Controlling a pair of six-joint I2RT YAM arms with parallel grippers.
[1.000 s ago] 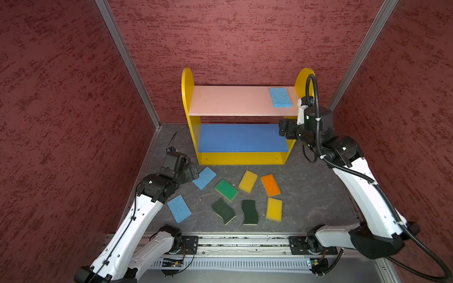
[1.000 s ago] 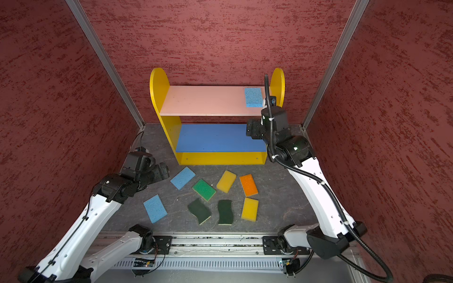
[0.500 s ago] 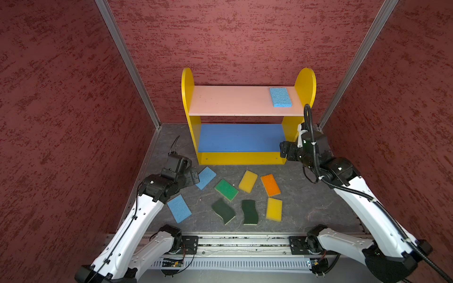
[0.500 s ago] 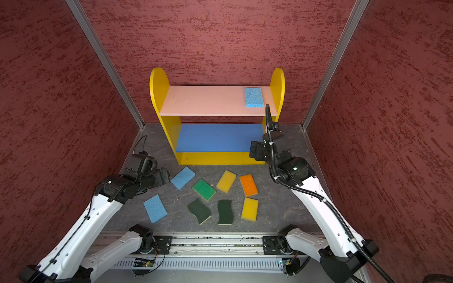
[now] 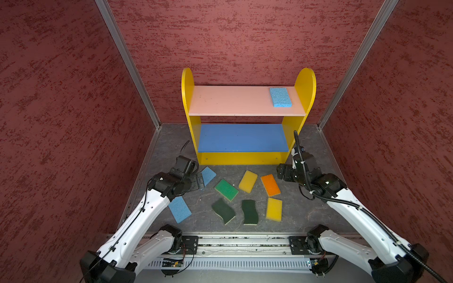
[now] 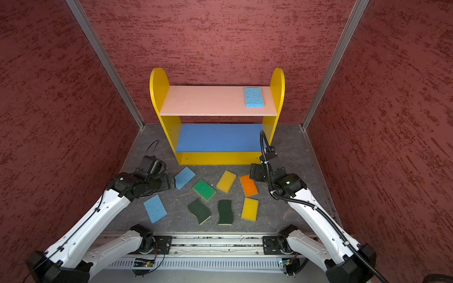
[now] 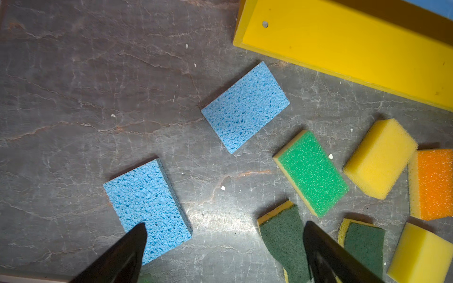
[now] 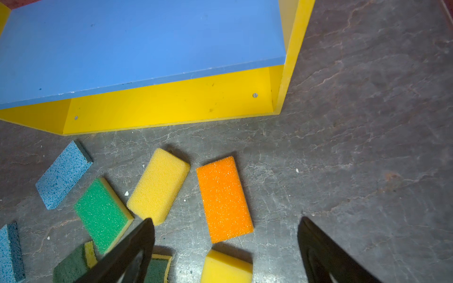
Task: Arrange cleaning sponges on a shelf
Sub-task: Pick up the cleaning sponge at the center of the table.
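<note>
The shelf (image 5: 232,100) stands at the back, with one light blue sponge (image 5: 280,97) at the right end of its pink top board. Several sponges lie on the floor in front: two light blue (image 5: 208,175) (image 5: 179,209), a bright green (image 5: 226,190), two yellow (image 5: 248,181) (image 5: 274,209), an orange-topped (image 5: 270,185) and two dark green wavy ones (image 5: 223,211) (image 5: 250,212). My left gripper (image 5: 199,181) is open and empty beside the nearer-to-shelf light blue sponge (image 7: 245,107). My right gripper (image 5: 282,172) is open and empty, just right of the orange sponge (image 8: 224,198).
Red textured walls close in the floor on three sides. The blue middle board (image 8: 137,41) and the yellow bottom board (image 8: 171,105) carry nothing. Bare grey floor (image 5: 308,144) lies right of the shelf. The arm rail (image 5: 232,241) runs along the front edge.
My right arm has come down from beside the shelf's upper right end to well above the floor near the orange sponge. My left gripper has edged lower and closer to the light blue sponge.
</note>
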